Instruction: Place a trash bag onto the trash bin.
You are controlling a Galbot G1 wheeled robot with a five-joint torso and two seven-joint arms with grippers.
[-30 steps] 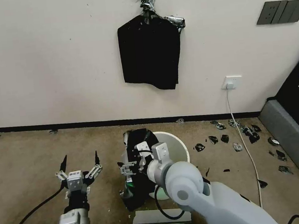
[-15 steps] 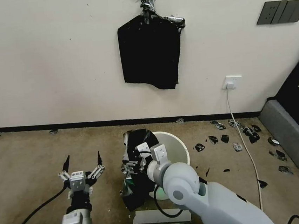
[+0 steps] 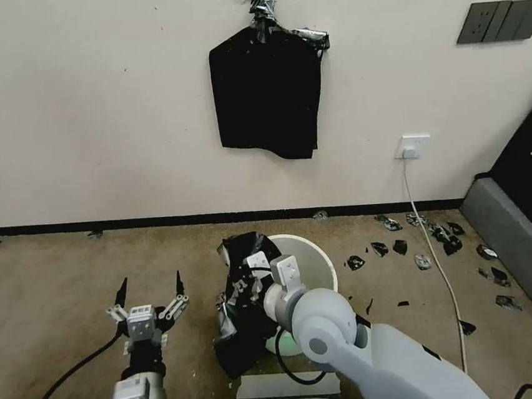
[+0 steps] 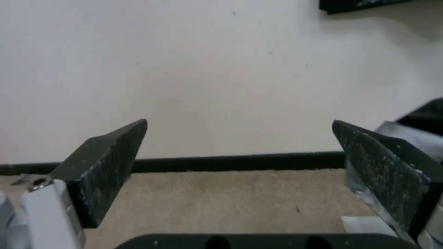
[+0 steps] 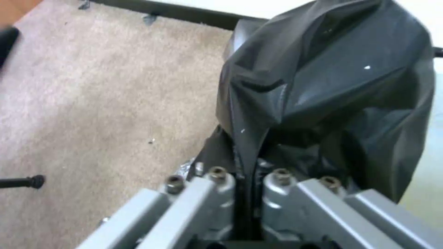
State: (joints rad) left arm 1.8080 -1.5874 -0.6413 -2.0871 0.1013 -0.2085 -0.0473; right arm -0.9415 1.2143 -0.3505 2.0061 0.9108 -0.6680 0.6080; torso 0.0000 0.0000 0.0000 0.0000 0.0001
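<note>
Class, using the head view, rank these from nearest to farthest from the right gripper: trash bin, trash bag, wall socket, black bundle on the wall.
1. Trash bag: pinched in the right gripper.
2. Trash bin: just beside it, to the right.
3. Wall socket: farther right, low on the wall.
4. Black bundle: high on the wall.

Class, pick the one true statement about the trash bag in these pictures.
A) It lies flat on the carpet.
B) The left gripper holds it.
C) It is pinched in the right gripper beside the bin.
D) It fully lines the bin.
C: the right gripper is shut on the trash bag, bunched against the left side of the trash bin.
</note>
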